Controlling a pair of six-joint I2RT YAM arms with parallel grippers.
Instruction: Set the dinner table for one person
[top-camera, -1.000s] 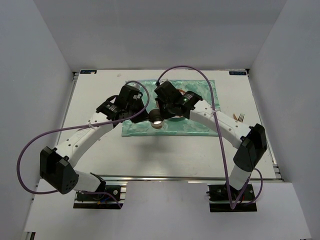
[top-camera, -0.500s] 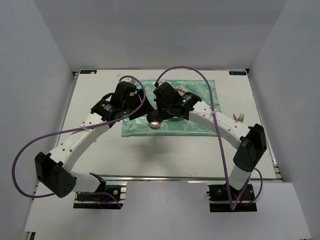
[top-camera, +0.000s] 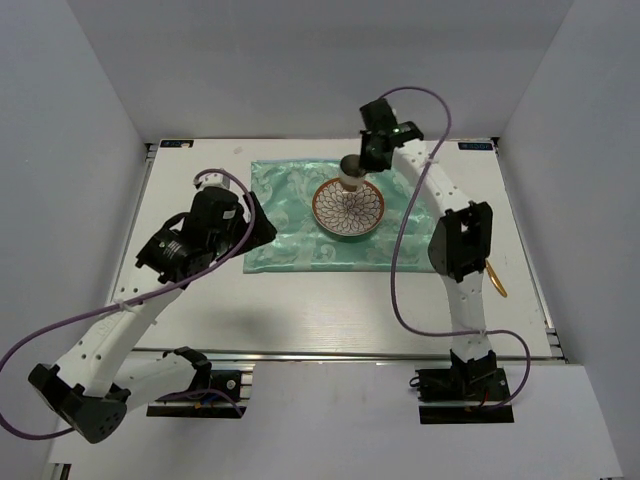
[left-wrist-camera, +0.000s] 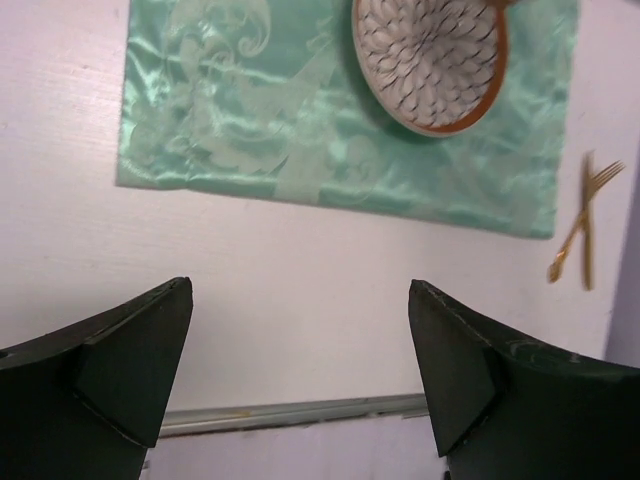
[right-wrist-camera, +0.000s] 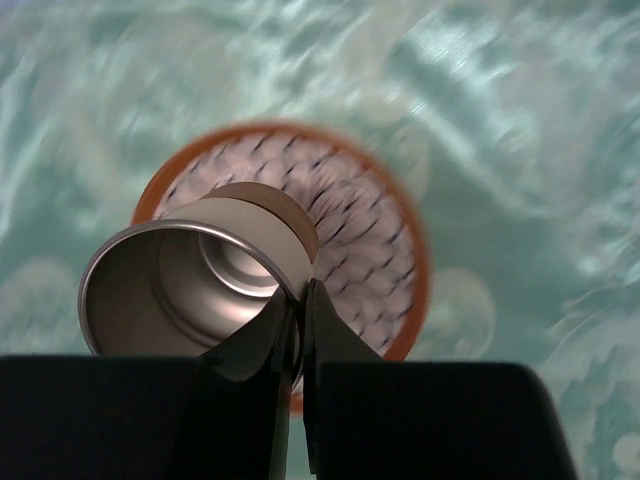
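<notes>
Right gripper (right-wrist-camera: 300, 300) pinches the cup (right-wrist-camera: 190, 290) rim, holding it above the plate (right-wrist-camera: 370, 260) on the mat (top-camera: 290, 225). Left gripper (left-wrist-camera: 300, 290) hangs wide open over the table (left-wrist-camera: 60, 260).

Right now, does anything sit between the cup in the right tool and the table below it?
Yes. The right tool grips the metal cup by its rim over the patterned plate, which lies on the green mat. Bare mat shows on either side of the plate.

No legible text, label, brand, number or sign anywhere.
</notes>
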